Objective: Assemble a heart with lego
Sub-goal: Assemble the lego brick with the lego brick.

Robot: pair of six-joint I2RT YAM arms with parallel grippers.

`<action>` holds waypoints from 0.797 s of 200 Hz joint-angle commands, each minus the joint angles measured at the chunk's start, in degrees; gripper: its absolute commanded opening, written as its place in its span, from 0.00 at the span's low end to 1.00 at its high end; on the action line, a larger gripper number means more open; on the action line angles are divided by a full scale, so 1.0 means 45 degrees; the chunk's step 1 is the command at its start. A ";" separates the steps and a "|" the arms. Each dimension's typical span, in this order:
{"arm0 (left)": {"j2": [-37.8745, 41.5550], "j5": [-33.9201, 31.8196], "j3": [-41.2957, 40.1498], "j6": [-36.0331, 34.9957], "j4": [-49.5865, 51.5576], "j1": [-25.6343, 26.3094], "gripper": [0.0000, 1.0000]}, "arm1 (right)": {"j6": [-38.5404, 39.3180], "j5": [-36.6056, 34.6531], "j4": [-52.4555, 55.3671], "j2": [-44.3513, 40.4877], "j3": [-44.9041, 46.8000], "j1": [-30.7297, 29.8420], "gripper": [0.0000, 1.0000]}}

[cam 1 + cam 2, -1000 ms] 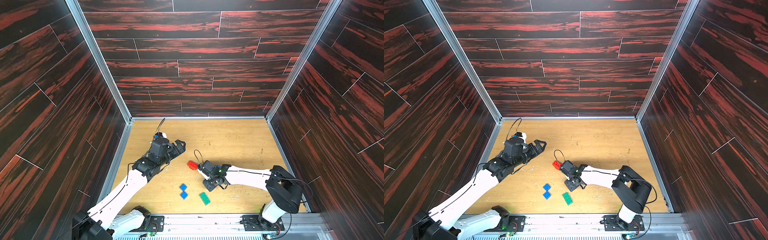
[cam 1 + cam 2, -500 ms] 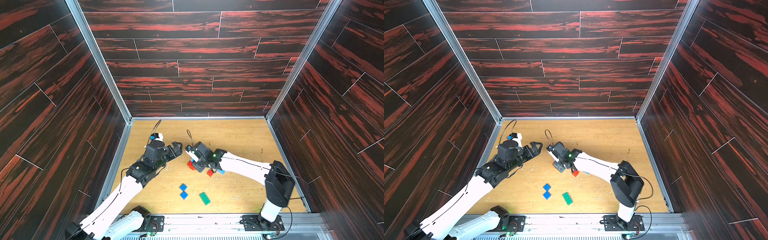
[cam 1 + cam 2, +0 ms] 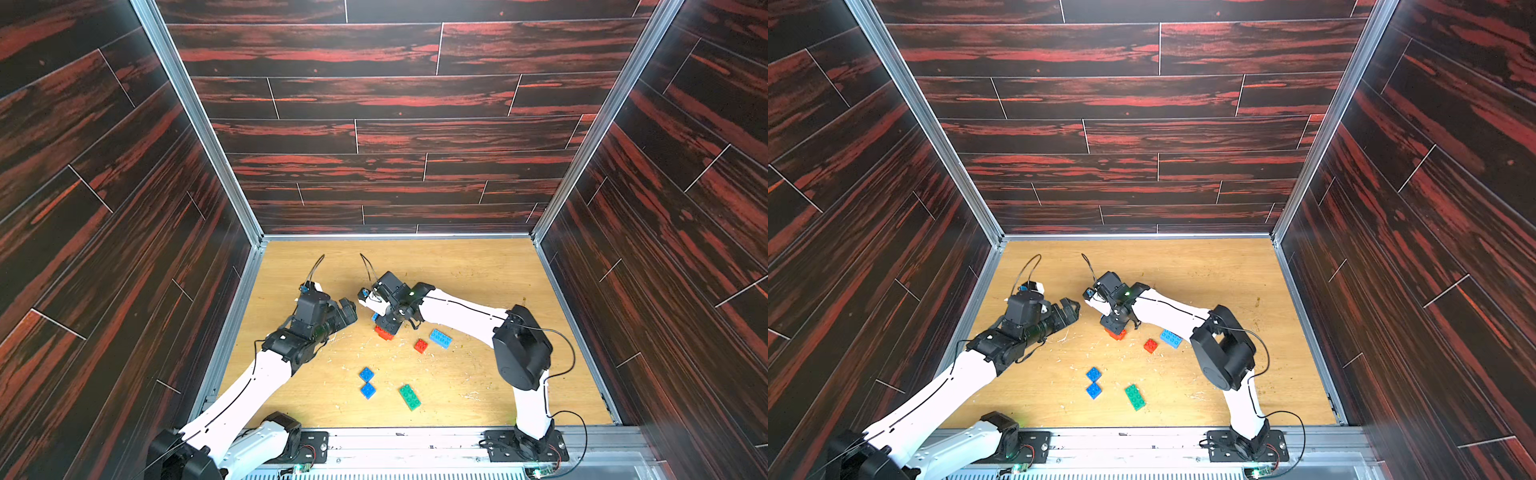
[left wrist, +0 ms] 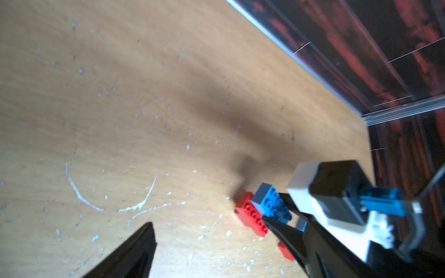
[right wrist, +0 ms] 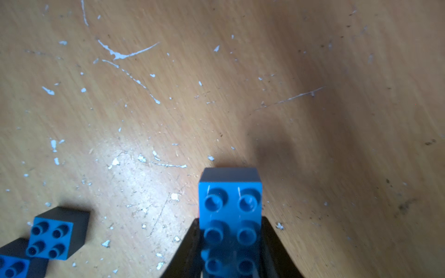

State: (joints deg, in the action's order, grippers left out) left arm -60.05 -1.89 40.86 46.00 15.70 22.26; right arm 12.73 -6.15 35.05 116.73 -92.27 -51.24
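My right gripper (image 3: 388, 322) is shut on a long light blue brick (image 5: 230, 207), which it holds close to a red-orange brick (image 3: 383, 333) on the floor; I cannot tell whether the two are joined. My left gripper (image 3: 348, 309) stands open just left of them, with nothing between its fingers (image 4: 134, 248). More lego lies loose: a small red-orange brick (image 3: 420, 345), a second light blue brick (image 3: 440, 338), two dark blue squares (image 3: 366, 374) (image 3: 368, 390) and a green brick (image 3: 409, 397). No heart is in view.
The wooden floor (image 3: 478, 282) is scratched and flecked with white. Dark panelled walls with metal rails (image 3: 232, 332) close it in on three sides. Both arm bases (image 3: 528, 444) are bolted to the front rail.
My right gripper has swung from the front middle back and to the left with the light blue brick, to the red-orange brick. The left gripper has drifted slightly toward the front.
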 commanded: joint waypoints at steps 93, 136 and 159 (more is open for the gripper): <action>-0.0666 0.0029 -0.0700 0.0423 -0.0830 -0.0161 0.97 | -0.0390 0.1691 0.1793 0.1306 -0.1768 0.0309 0.05; -0.0619 -0.0010 -0.0915 0.0467 -0.0821 -0.0200 0.97 | -0.0224 0.1393 0.2169 0.1383 -0.1859 0.0295 0.04; -0.0601 -0.0001 -0.0975 0.0462 -0.0810 -0.0219 0.97 | -0.0114 0.1375 0.2343 0.1482 -0.1843 0.0305 0.04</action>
State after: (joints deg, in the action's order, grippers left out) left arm -62.92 -1.74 37.26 48.03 12.03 21.69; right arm 11.53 -0.16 43.20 121.89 -99.59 -49.76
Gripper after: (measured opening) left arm 0.974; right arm 0.353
